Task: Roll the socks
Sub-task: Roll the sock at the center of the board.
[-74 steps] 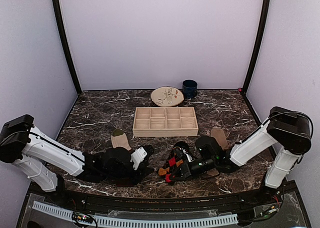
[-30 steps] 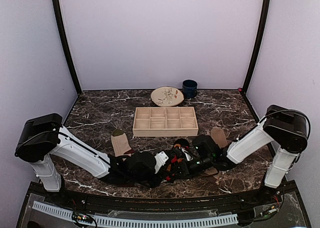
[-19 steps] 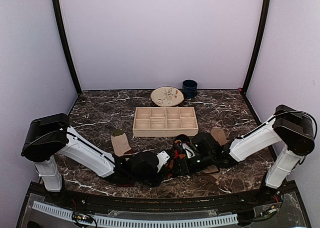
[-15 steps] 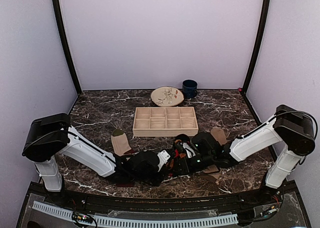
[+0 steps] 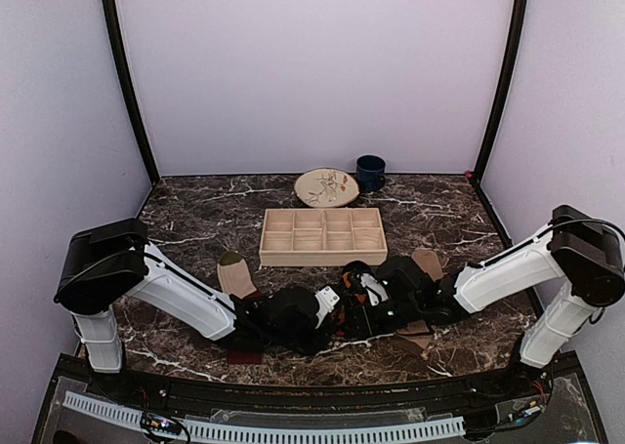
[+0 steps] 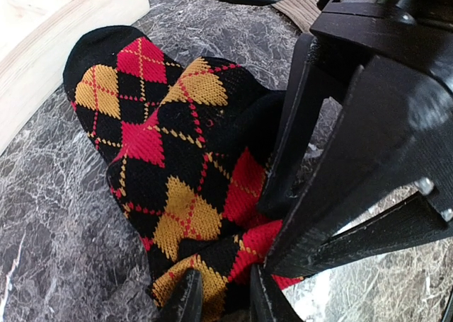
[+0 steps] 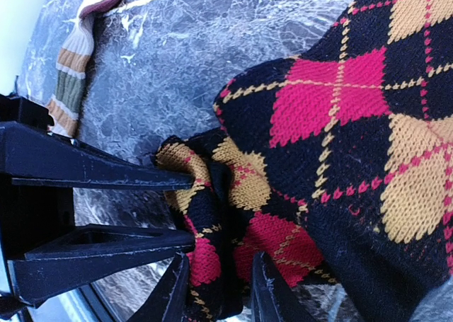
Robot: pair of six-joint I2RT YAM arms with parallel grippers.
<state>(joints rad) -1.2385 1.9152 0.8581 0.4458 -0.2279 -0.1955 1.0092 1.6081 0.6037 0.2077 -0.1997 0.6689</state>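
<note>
My left gripper [image 6: 225,295] has swung in beside my right gripper [image 7: 218,283], the left nipped partly closed on the argyle sock [image 6: 163,145] and the right open around it, at 6 o'clock from the tray [image 5: 322,260], so I reckon rolling can start.

The dark marble counter [image 5: 195,220] holds a wooden tray [image 5: 322,260] in the middle. A plate [image 5: 326,187] and a blue cup [image 5: 369,173] sit at the top. A striped sock [image 5: 234,276] lies at the left and a tan sock [image 5: 427,264] at the right. An argyle sock [image 6: 163,159] lies low in the middle.
</note>
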